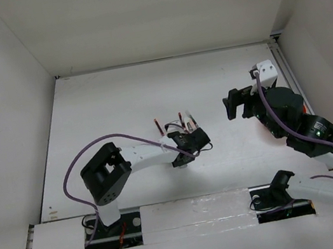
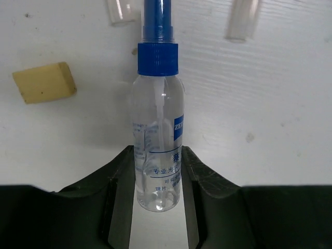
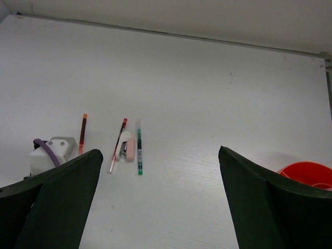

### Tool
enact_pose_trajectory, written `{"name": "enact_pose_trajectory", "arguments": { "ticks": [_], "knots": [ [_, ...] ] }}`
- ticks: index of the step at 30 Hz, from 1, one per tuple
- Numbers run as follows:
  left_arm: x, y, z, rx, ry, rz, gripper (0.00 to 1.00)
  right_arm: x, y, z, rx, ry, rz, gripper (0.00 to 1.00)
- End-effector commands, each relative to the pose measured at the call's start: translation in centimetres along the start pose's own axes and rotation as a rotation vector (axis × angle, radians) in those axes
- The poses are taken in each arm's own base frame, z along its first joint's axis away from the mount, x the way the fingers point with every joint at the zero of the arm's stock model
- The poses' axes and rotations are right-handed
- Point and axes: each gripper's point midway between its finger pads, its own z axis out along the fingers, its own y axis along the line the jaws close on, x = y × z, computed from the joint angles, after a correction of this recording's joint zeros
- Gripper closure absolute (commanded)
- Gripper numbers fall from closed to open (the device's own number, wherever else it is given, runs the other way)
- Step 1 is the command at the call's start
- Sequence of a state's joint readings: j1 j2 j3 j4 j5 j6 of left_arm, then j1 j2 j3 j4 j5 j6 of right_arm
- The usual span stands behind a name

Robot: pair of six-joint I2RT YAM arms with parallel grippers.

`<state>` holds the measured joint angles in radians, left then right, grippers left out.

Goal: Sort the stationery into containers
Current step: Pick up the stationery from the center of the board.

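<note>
1. Left gripper [image 2: 158, 161]: low at the middle of the table [image 3: 207, 78]. Its jaws press both sides of the clear bottle [image 2: 158, 114] near its base, so it looks gripped. The bottle is held just off the table, blue cap pointing away from the wrist, being lifted.
2. Tan eraser [image 2: 44, 83]: loose on the table, left of the bottle and apart from it. Unsorted.
3. Pens, in a loose row just beyond the left gripper: orange-tipped red pen [image 3: 83, 132], thin red pen [image 3: 118, 144], green pen [image 3: 139, 150]. All lie on the table, unsorted.
4. Pink-and-grey item [image 3: 128, 148]: between the thin red pen and the green pen, close to both. Too small to tell if it touches them.
5. Right gripper [image 1: 234, 106]: raised above the table, fingers spread wide, holding nothing.
6. Orange tub [image 3: 305, 172]: far right, mostly hidden behind the right finger, well apart from the items. Contents cannot be told.
7. Progress: early, judging by this. Every visible item is outside the tub. The bottle lift seems to be the current step; carry and drop remain, then all the rest.
</note>
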<state>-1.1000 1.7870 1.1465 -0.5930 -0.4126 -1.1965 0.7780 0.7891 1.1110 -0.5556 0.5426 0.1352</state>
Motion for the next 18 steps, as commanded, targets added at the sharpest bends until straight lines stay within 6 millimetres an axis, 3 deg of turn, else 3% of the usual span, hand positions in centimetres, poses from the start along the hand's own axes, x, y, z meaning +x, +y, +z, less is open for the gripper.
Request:
{"name": "enact_pose_trajectory", "arguments": {
  "ticks": [1, 5, 9, 11, 12, 13, 14, 16, 18],
  "knots": [
    [-2.2, -2.2, -4.9, 0.048, -0.131, 0.075, 1.0, -2.8, 0.2, 0.1, -0.029, -0.089, 0.061, 0.0],
    [-4.2, -3.6, -9.6, 0.124, -0.282, 0.132, 1.0, -3.7, 0.3, -0.6, -0.09, -0.161, 0.128, 0.0],
    [-6.4, -5.4, -13.3, 0.299, -0.374, 0.141, 1.0, -6.1, -0.6, -2.8, -0.115, -0.271, 0.188, 0.0],
    [-6.4, -5.5, -13.7, 0.375, -0.393, 0.182, 1.0, -6.6, -0.6, -3.3, -0.135, -0.302, 0.207, 0.0],
    [-7.8, -6.5, -16.4, 0.494, -0.454, 0.184, 1.0, -6.7, -0.6, -3.3, -0.139, -0.302, 0.206, 0.0],
    [-8.1, -6.8, -17.4, 0.554, -0.476, 0.198, 1.0, -7.1, -0.3, -3.6, -0.161, -0.31, 0.206, 0.0],
    [-7.3, -6.5, -17.1, 0.602, -0.473, 0.24, 1.0, -6.9, 0.7, -3.4, -0.212, -0.295, 0.192, 0.0],
    [-8.9, -7.3, -21.3, 0.785, -0.558, 0.202, 1.0, -7.1, 2.3, -2.8, -0.283, -0.269, 0.174, 0.0],
    [-9.0, -7.3, -22.9, 0.865, -0.61, 0.275, 1.0, -7.0, 4.8, -2.9, -0.411, -0.243, 0.193, 0.0]
  ]
}}
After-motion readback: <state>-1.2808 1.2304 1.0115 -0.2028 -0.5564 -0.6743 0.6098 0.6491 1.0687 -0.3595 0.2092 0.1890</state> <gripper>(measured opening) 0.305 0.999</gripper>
